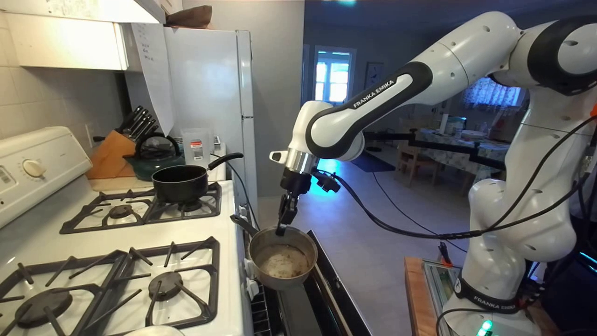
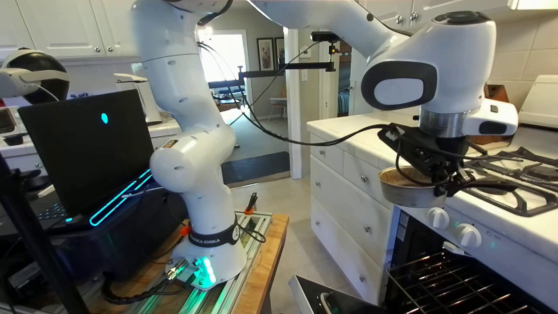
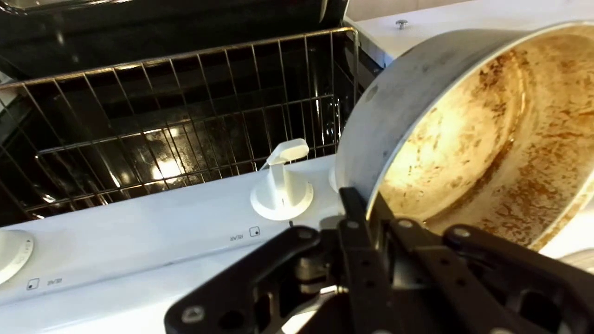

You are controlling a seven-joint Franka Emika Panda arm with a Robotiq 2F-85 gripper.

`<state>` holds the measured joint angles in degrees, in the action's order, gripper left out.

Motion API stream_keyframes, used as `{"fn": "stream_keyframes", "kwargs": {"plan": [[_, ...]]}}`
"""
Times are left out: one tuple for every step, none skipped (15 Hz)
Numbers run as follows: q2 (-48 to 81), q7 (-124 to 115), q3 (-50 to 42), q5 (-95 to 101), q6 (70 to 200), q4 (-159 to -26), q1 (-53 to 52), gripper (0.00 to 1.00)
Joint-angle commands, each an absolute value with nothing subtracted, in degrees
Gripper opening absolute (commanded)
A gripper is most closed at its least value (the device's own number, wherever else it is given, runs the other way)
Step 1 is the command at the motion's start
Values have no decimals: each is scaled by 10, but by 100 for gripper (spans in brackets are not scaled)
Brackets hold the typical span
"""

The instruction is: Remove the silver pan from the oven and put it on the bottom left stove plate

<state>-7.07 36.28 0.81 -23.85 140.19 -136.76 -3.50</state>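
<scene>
A pale round thing is closest, poking up at the near edge of the white stove bench; too little of it shows to say what it is. Along the left edge runs a tall panel with a round dial. The back burner sits in the near left corner. Past the far left corner stands a wooden knife block with black handles sticking out, and a green kettle is just beside it. The front burner is in the near right corner. A black pot sits on a metal grate at the far right corner, handle up and to the right. Past the far edge is a white fridge.

Next, the silver pan is up in the air, just past the right edge of the bench, with its handle pointing left. I cannot tell if the handle touches the edge. The gripper points down at it, and in the wrist view its fingers pinch the pan's rim, one inside and one outside. Below the pan is the open oven door. The big white robot arm is farthest right, on a table with a wooden edge.
</scene>
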Motion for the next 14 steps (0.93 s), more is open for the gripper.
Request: {"fn": "stream_keyframes", "kwargs": {"plan": [[-71,382,-1,-283,1397,-1343,-50,2],[-68,380,-1,-287,1396,-1335,-52,2],[-63,376,0,-289,1398,-1324,-53,2],[-57,371,2,-288,1401,-1314,-54,2],[-51,368,4,-287,1401,-1302,-54,2],[-44,365,5,-286,1401,-1289,-55,2],[-34,360,6,-285,1399,-1274,-56,2],[-25,356,8,-285,1398,-1262,-56,2],[-13,350,10,-285,1394,-1245,-55,2],[-3,347,13,-286,1391,-1230,-54,2],[11,341,16,-285,1387,-1213,-53,2],[24,337,19,-286,1378,-1195,-51,2],[39,331,22,-288,1371,-1177,-48,2],[50,328,25,-289,1362,-1162,-45,2]]}}
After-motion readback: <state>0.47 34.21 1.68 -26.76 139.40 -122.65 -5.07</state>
